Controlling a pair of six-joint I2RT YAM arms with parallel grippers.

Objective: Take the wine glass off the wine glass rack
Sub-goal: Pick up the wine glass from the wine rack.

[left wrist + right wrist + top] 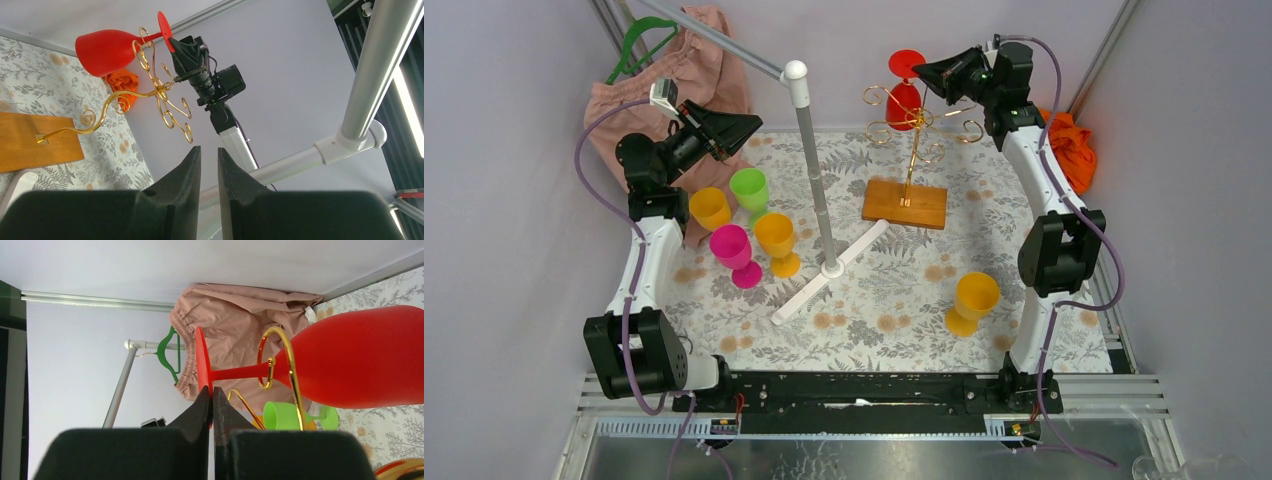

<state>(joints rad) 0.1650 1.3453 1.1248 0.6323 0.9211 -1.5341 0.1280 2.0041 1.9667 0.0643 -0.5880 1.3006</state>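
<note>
The red wine glass (904, 103) hangs upside down by its stem in a scroll arm of the gold wire rack (914, 140), which stands on an orange-brown wooden base (905, 203). My right gripper (921, 70) is shut on the rim of the glass's round foot (201, 357), fingertips (204, 395) pinching it. The red bowl (360, 357) hangs beyond a gold loop (292, 370). My left gripper (754, 125) is held up at the left, apart from the rack, empty, jaws almost together (209, 148). Its view shows the glass (102, 46) and rack (160, 92).
A white-and-grey pole stand (814, 170) with a cross foot stands left of the rack. Yellow (710, 208), green (749, 190), pink (732, 250) and orange (776, 240) goblets cluster at the left. Another orange goblet (972, 300) stands front right. A pink garment (694, 70) hangs back left.
</note>
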